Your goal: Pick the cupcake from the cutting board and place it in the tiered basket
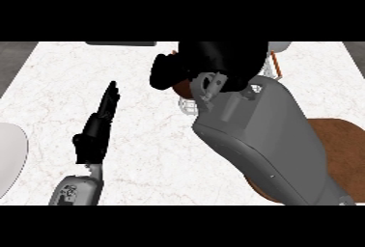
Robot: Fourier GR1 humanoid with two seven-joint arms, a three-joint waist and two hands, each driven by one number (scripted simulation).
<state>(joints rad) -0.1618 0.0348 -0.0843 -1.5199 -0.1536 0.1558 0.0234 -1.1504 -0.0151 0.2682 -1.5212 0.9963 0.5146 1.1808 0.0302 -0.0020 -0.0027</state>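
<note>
My right hand (214, 60) is raised high and fills the upper middle of the head view, its fingers curled. A small brown sliver, apparently the cupcake (182, 89), peeks out under those fingers; the rest of it is hidden. The hand hangs over the tiered basket (187, 107), of which only bits of white wire and an orange-brown strut show. The brown cutting board (342, 144) lies at the right, mostly covered by my grey right forearm. My left hand (96, 130) rests open at the lower left, fingers straight and pointing up.
A white plate (8, 157) is cut off by the left edge. A dark flat object (121, 43) sits at the counter's far edge, and a white rounded thing (281, 47) shows at the top right behind the basket. Marble counter (64, 77) lies between.
</note>
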